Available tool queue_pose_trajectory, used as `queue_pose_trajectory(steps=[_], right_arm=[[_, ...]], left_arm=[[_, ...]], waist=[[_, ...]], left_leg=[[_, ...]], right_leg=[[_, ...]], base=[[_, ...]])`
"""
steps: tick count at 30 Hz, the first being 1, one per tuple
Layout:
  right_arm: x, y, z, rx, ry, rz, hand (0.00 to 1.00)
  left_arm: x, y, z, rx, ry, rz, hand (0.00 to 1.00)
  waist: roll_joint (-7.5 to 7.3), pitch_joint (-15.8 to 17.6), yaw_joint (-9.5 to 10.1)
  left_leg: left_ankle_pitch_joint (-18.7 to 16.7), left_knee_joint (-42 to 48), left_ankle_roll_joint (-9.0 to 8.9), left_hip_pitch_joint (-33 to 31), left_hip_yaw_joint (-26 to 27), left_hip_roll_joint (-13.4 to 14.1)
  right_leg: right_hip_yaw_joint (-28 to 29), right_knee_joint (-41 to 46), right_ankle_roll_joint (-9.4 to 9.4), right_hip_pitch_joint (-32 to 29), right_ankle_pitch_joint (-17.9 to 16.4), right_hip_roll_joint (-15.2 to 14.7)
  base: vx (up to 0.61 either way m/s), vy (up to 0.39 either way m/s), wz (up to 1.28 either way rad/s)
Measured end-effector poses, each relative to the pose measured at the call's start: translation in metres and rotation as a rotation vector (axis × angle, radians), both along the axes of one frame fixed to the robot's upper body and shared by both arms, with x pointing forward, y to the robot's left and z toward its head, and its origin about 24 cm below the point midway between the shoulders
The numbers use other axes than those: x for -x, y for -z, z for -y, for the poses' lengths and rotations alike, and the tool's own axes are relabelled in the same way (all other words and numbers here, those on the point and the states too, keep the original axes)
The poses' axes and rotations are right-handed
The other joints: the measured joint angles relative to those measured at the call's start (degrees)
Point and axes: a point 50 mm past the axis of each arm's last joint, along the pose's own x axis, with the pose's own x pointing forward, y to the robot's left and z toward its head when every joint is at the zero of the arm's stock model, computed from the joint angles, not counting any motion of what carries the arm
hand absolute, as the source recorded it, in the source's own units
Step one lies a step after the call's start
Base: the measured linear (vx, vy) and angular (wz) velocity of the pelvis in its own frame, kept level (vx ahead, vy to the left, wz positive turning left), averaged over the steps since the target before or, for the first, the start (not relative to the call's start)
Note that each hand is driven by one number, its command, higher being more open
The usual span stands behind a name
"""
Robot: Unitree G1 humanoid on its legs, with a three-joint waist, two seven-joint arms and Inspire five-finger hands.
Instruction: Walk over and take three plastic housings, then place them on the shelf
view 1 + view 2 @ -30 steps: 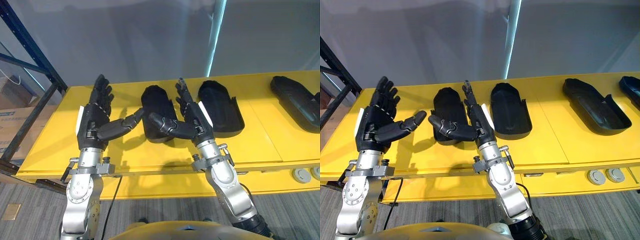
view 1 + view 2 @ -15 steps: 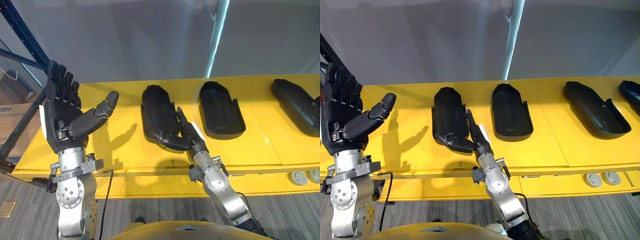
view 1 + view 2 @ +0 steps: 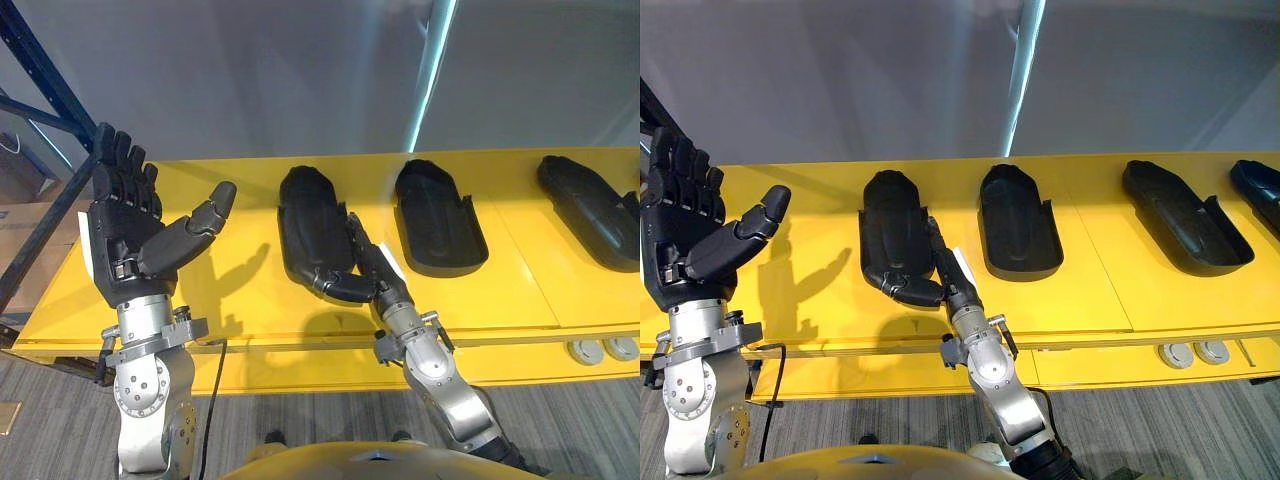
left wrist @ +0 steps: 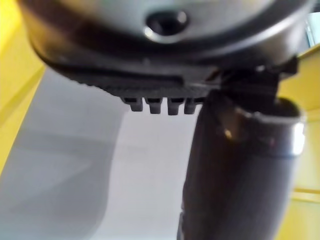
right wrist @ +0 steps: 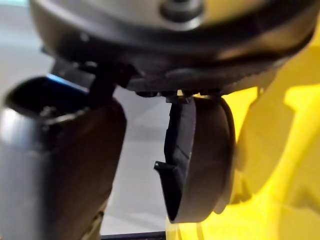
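On the yellow bench [image 3: 240, 300] lie long black housings, rounded at the far end: the leftmost housing [image 3: 305, 215], a second housing [image 3: 437, 215] and a third housing [image 3: 585, 210], while the right eye view takes in a fourth housing [image 3: 1262, 192] at the right edge. The right hand [image 3: 380, 280] rests open at the leftmost housing's near right corner, with its fingers straight along the rim and its thumb across the near end; its wrist view shows that shell edge-on. The left hand [image 3: 125, 235] is raised over the bench's left part, fingers apart.

Silver-grey left arm [image 3: 150, 395] and right arm [image 3: 438, 375] with round bolted joints; black left hand [image 3: 125, 225] and right hand [image 3: 372, 272], each bearing a white patch.
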Motion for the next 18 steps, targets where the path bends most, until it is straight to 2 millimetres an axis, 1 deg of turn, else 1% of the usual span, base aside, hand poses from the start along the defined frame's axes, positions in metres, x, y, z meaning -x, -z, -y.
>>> queue_pose_trajectory(steps=[8, 11, 18], right_arm=[[0.003, 0.000, -0.007, -0.013, -0.059, 0.000, 1.00], [0.005, -0.001, -0.012, -0.019, -0.097, 0.008, 1.00], [0.008, -0.001, -0.019, -0.021, -0.138, 0.006, 1.00]], left_arm=[[0.000, 0.000, 0.000, 0.000, 0.001, 0.000, 1.00], [0.000, 0.000, 0.000, 0.000, 0.000, -0.003, 1.00], [-0.001, 0.002, 0.003, 0.006, 0.017, -0.012, 1.00]], waist=[[-0.01, 0.4, -0.01], [-0.02, 1.6, 0.03], [-0.02, 1.6, 0.03]], left_leg=[[0.0, 0.0, -0.04, 0.1, 0.0, 0.0], [-0.1, -0.1, -0.05, 0.6, 0.1, 0.0], [-0.1, -0.2, -0.06, 0.7, 0.1, 0.0]], right_leg=[[0.0, 0.0, -0.06, 0.0, -0.1, 0.0], [0.0, 0.1, -0.09, 0.5, -0.1, 0.0], [-0.1, 0.1, -0.11, 0.5, -0.1, 0.0]], base=[[0.00, 0.000, 0.00], [0.00, 0.000, 0.00], [0.00, 0.000, 0.00]])
